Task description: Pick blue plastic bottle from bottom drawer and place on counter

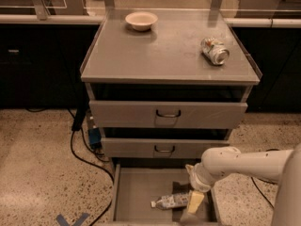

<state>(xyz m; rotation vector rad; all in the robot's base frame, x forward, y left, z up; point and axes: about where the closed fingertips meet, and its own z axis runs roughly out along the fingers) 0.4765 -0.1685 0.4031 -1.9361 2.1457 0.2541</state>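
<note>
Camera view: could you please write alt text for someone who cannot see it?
The gripper is down in the open bottom drawer, right beside the bottle lying on its floor. On the counter above sit a bowl and a crushed can.

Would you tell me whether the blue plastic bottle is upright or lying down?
Lying down: the blue plastic bottle lies lengthwise on the bottom drawer floor, gripper at its right end.
</note>
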